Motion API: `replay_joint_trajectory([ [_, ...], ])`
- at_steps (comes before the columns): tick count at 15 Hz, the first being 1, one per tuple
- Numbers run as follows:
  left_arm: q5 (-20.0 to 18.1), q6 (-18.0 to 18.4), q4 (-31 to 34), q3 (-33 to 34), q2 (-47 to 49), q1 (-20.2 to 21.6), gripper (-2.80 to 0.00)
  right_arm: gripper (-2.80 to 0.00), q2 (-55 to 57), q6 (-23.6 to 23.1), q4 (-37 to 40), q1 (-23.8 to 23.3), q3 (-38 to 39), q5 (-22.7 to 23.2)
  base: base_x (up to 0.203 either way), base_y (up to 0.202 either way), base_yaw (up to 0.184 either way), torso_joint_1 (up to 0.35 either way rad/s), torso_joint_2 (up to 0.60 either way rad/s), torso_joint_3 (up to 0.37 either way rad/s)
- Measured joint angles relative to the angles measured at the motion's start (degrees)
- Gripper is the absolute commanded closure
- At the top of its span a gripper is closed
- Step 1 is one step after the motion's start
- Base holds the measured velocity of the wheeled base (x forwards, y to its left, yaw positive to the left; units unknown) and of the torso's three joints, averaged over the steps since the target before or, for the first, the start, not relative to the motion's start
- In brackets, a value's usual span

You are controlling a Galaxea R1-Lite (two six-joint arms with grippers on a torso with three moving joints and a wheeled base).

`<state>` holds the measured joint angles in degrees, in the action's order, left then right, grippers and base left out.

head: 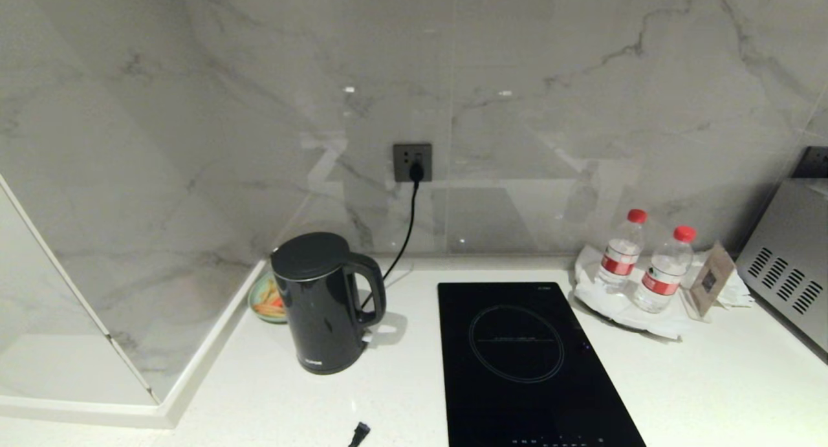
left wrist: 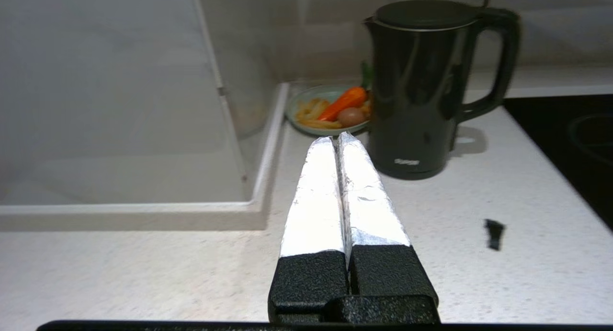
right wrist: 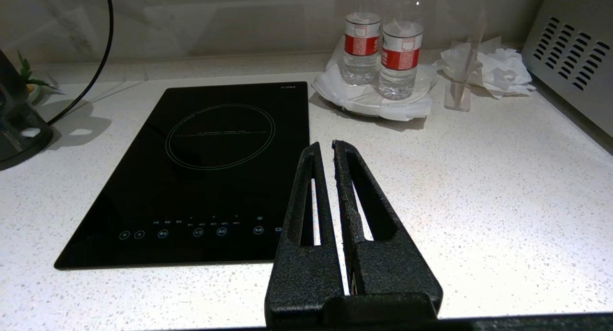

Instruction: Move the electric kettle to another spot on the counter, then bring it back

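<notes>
Electric kettle [head: 326, 303] upright on the counter [head: 711, 382], near the left back corner, lid on, handle toward the induction hob [head: 527, 363].

A plate of food [head: 265, 299] sits just behind the kettle; a black cord [head: 404, 240] runs to the wall socket [head: 412, 162]. Two water bottles [head: 640, 266] stand beyond the hob. Left gripper [left wrist: 338, 139] hovers short of the kettle, fingers pressed together, empty; right gripper [right wrist: 324, 146] hangs over the hob's front corner, fingers together, empty.
</notes>
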<state>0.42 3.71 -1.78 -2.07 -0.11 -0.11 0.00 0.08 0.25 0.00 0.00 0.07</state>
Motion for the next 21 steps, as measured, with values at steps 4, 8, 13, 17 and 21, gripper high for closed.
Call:
replay_joint_trajectory([
  [4, -1.62, -0.87, 3.34, 1.22, 0.0, 0.01, 0.0, 0.0, 0.0, 0.02, 0.02, 0.0, 0.0, 0.0, 0.0, 0.0, 0.0, 0.0, 0.0, 0.0],
  [8, -1.63, -0.82, 3.35, 1.28, 0.0, 0.01, 0.0, 0.0, 0.0, 0.02, 0.02, 0.02, 0.0, -0.02, 0.0, 0.0, 0.0, 0.0, 0.0, 0.0],
  [13, -0.49, -0.95, 1.54, 1.86, 0.0, 0.01, 0.0, 0.0, 0.0, 0.02, 0.02, 0.0, 0.0, 0.02, 0.0, -0.057, 0.0, 0.001, 0.0, 0.001],
  [17, -0.28, -2.44, 1.37, 1.97, 0.0, 0.04, 0.0, 0.0, 0.0, 0.02, 0.02, 0.02, 0.0, -0.02, 0.0, -0.109, 0.0, 0.001, 0.0, 0.001],
  [21, -0.26, -2.57, 1.29, 2.0, 0.0, 0.01, 0.0, 0.0, 0.0, 0.02, 0.02, 0.02, 0.0, 0.0, 0.0, 0.0, 0.0, 0.0, 0.0, 0.0],
])
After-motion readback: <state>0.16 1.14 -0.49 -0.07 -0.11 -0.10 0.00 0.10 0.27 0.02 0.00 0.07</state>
